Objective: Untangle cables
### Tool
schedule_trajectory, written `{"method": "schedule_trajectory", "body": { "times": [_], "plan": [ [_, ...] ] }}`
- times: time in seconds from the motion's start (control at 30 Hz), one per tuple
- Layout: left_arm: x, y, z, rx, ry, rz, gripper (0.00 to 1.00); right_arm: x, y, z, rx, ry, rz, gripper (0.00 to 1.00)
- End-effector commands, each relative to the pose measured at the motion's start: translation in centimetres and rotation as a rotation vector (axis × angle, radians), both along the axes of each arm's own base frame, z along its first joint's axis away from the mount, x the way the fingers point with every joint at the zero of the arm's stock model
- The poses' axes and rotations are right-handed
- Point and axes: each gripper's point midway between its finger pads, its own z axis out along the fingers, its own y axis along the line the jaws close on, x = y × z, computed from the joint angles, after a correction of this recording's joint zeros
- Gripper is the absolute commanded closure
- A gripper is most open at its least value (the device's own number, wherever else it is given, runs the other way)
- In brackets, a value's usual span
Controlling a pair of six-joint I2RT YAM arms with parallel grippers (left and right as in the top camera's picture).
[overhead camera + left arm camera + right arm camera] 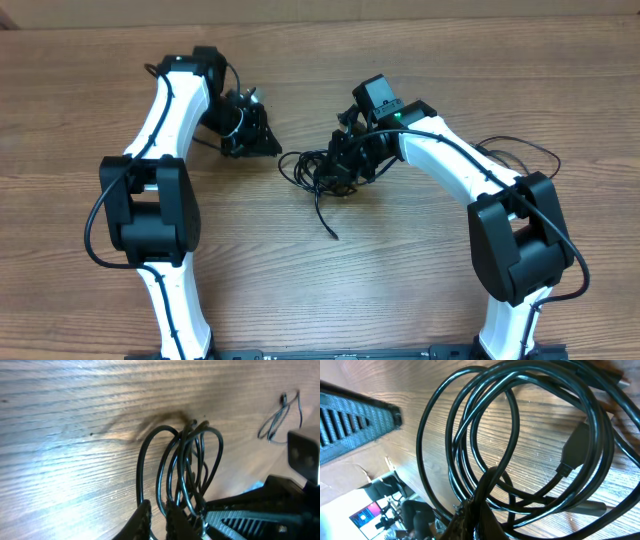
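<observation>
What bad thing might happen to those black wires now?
The right gripper is shut on the cables where several loops cross, so pulling may tighten the tangle. The left gripper sits very close to the same loops, so the arms might bump, or drag the whole bundle across the table.

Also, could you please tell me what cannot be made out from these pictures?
Overhead: the right gripper covers much of the cable bundle, hiding how its cords cross.
Left wrist: the bottom edge cuts off the left gripper, leaving its grip unclear.
Right wrist: the black plug is blurred, type unreadable.
</observation>
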Motion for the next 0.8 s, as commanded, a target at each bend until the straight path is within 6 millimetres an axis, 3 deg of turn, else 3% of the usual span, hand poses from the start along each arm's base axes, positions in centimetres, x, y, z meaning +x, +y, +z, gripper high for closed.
{"method": "schedule_trajectory", "body": {
  "times": [0.0, 0.27, 0.43, 0.77],
  "plan": [
    [0.2, -0.5, 2.6, 0.046, -0.013, 0.049, 0.89, 0.6, 0.0, 1.5, 0.023, -0.001, -0.056, 0.96],
    [-4.2, -4.4, 3.5, 0.008, 0.033, -0.158, 0.91, 1.5, -0.7, 0.9, -0.033, 0.064, -0.193, 0.96],
    [-4.6, -6.0, 3.3, 0.003, -0.015, -0.241, 0.9, 1.7, -0.8, 0.8, -0.043, 0.054, -0.199, 0.96],
    [-4.9, -6.4, 2.8, 0.048, -0.01, -0.256, 0.81, 2.0, -0.7, 1.0, -0.035, 0.044, -0.201, 0.96]
  ]
}}
